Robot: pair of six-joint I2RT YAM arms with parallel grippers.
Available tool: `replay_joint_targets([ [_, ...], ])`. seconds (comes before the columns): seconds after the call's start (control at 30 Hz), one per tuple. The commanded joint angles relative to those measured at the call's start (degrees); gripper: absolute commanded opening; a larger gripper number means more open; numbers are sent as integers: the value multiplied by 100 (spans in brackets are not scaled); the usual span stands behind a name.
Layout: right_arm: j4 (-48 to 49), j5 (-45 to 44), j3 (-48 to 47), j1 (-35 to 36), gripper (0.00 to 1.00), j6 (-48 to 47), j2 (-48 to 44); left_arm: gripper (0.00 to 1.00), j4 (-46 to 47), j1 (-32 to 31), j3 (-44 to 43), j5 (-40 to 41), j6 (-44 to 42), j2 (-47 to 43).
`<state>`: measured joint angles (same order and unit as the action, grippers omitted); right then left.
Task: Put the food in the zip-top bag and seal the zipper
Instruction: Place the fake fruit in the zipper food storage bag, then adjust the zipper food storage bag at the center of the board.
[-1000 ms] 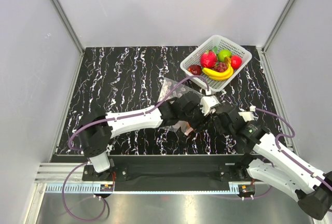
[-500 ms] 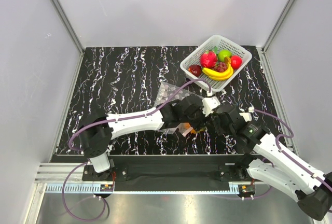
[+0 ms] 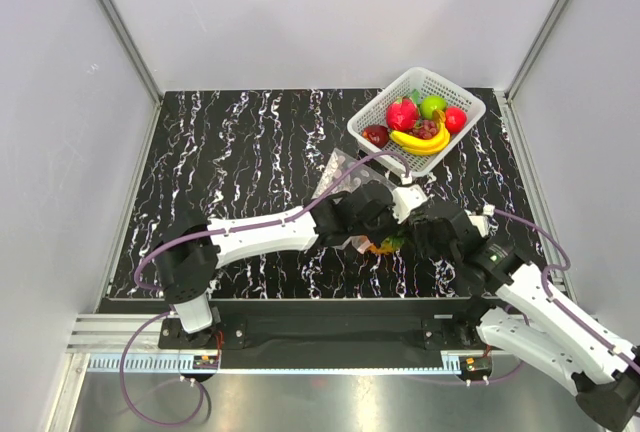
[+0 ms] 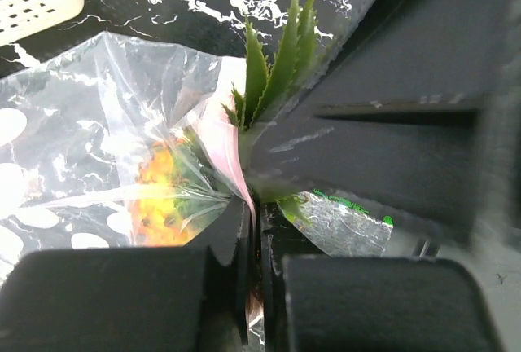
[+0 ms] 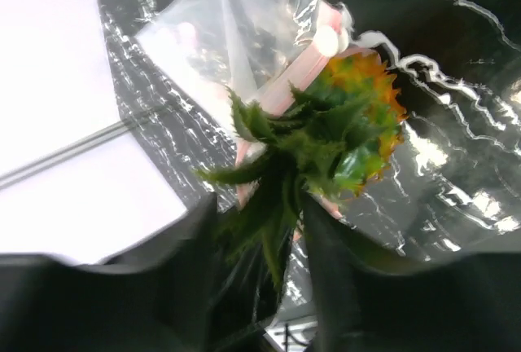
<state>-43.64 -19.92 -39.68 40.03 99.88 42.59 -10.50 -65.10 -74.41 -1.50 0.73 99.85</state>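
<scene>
The orange pineapple (image 5: 362, 112) lies partway into the mouth of the clear zip-top bag (image 4: 89, 99), its body (image 4: 159, 197) showing through the plastic and its green leafy top (image 4: 277, 59) sticking out. My left gripper (image 4: 259, 226) is shut on the bag's pink zipper (image 4: 221, 148) edge right beside the leaves. Around the leaves (image 5: 269, 169) my right gripper (image 5: 259, 226) stands open, its fingers (image 5: 330, 246) apart on either side. From above, both grippers meet over the pineapple (image 3: 381, 246) near the table's front middle. Dark red-purple grape-like pieces (image 3: 427, 129) lie in the basket.
The white lattice basket (image 3: 420, 82) sits at the back right with a banana (image 3: 420, 142) and red and green round fruits. The bag's far end (image 3: 338, 166) points toward the table's middle. Grey walls close in the black marbled table (image 3: 240, 142).
My left gripper closed onto the bag's zipper edge. My right gripper's jaws spread apart off the pineapple's leaves, and the pineapple still sits partway into the bag's mouth.
</scene>
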Motion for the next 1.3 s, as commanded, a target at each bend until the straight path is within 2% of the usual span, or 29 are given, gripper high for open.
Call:
replay_joint_targets([
  [0.0,664,15,-374,84,55,-12,-295,0,295,6,58,-87,32,-45],
  [0.07,594,-169,-382,84,68,-82,-400,0,242,6,15,-105,41,-80],
  [0.2,95,-564,-715,84,83,-337,-558,0,-73,32,-143,-44,94,-115],
  [0.3,-336,-1179,-1101,84,85,-819,-681,0,-303,102,-267,-123,164,-159],
  [0.37,-347,-1601,-1243,84,88,-1609,-813,0,-469,147,-337,-167,252,-273],
  [0.43,-601,-1934,-1332,84,86,-1778,-1032,0,-575,234,-363,-201,357,-378],
  [0.5,-332,-1989,-1244,84,85,-2207,-1234,0,-742,409,-407,-307,445,-545],
  [0.67,206,-1972,-945,84,71,-3061,-1561,0,-874,805,-364,-931,832,-967],
  [0.93,408,-1550,-1165,66,63,-3466,-208,0,-1086,1420,-329,-1510,1604,-1661],
  [1.07,1311,-560,-543,-328,59,-3712,-330,0,-797,1860,57,-1924,1974,-2310],
  [1.17,1963,872,-252,-1171,56,-3756,-243,0,-717,2203,190,-2179,2194,-2645],
  [1.2,2365,1729,-59,-1652,53,-3773,-190,0,-690,2351,225,-2232,2238,-2716],
  [1.27,3085,2577,222,-1901,50,-3888,-41,0,-550,2484,313,-2381,2396,-2926],
])
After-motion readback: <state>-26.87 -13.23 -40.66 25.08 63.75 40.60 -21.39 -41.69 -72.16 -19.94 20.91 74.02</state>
